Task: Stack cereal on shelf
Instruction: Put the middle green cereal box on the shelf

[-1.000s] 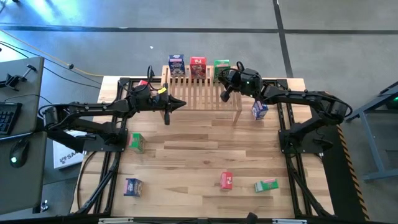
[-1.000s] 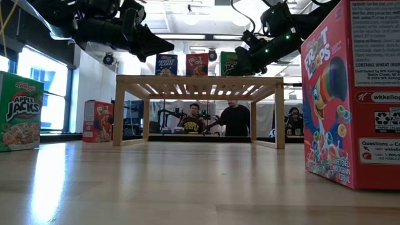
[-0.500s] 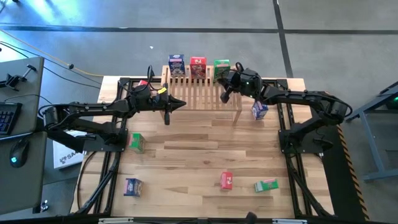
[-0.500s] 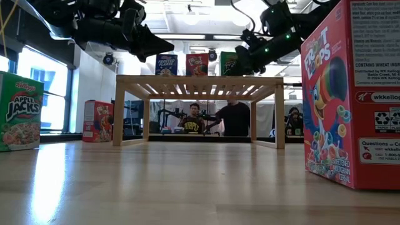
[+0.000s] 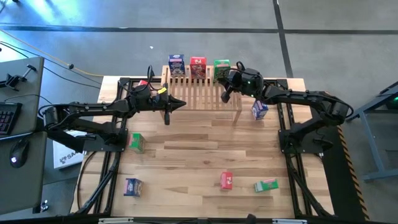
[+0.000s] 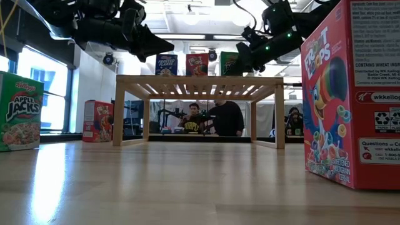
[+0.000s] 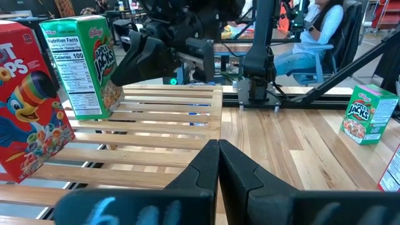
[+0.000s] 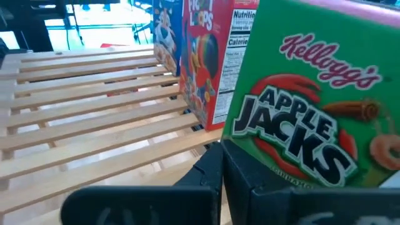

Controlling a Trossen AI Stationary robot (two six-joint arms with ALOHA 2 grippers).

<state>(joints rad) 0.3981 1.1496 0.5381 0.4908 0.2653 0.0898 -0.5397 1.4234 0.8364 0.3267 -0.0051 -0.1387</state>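
Tabletop (image 5: 205,152) has lots of open middle, with loose cereal boxes (image 5: 226,180) near its edges. Three boxes stand along the shelf (image 5: 199,94) far edge. Left gripper (image 5: 168,116) hangs pinched together at the near-left shelf edge, right gripper (image 5: 224,96) pinched empty beside the Apple Jacks box (image 5: 221,68).

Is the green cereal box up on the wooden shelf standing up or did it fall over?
Standing up. The green cereal box sits upright on the shelf beside the red box, label reading straight.

we are looking at a shelf (image 5: 202,93) of pale, matt bare-wood slats, and a table (image 5: 199,149) of smooth light wood planks giving a soft sheen. the cereal boxes (image 6: 351,94) are showing glossy printed cardboard. the arms (image 5: 93,115) are looking like dark matt plastic.
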